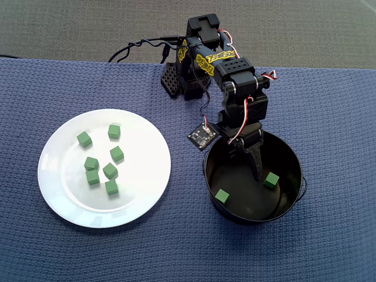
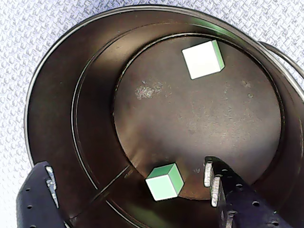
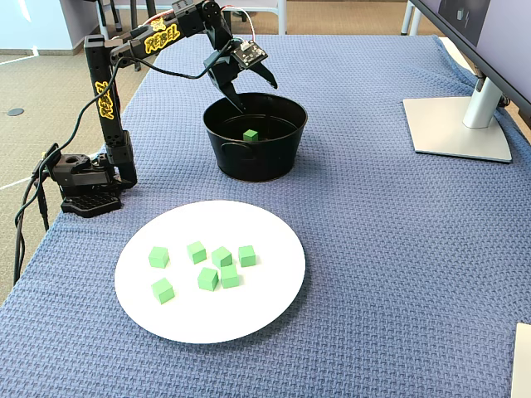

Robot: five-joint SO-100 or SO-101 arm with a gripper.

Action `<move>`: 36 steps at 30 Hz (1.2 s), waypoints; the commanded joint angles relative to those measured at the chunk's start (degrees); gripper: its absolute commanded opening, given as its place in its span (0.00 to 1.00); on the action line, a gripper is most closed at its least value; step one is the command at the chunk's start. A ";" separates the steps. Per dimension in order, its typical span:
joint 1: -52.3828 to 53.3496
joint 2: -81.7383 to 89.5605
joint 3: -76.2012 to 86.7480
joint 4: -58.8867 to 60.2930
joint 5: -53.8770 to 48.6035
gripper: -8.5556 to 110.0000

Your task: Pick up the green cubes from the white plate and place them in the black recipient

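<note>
Several green cubes (image 1: 109,171) (image 3: 221,257) lie loose on the white plate (image 1: 135,200) (image 3: 249,307). The black recipient (image 1: 252,218) (image 2: 57,95) (image 3: 257,162) stands beside the plate. Two green cubes rest on its floor in the overhead view, one (image 1: 271,180) (image 2: 203,58) beside the jaws and one (image 1: 221,195) (image 2: 164,182) by the wall. The fixed view shows only one cube (image 3: 250,134) inside. My gripper (image 1: 247,158) (image 2: 129,175) (image 3: 249,89) hangs over the recipient's mouth, open and holding nothing. In the wrist view the nearer cube lies on the floor below the gap between the jaws.
The arm's base (image 1: 176,79) (image 3: 83,182) sits at the edge of the blue woven cloth (image 1: 329,117), with cables trailing off it. A monitor stand (image 3: 456,124) occupies the far right in the fixed view. The recipient's wire handle (image 2: 285,54) hangs outside its rim.
</note>
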 commanded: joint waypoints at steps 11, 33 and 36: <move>4.39 9.84 3.60 1.14 -0.44 0.32; 45.09 24.43 44.91 -19.42 1.14 0.07; 48.69 21.88 49.13 -23.03 -1.05 0.08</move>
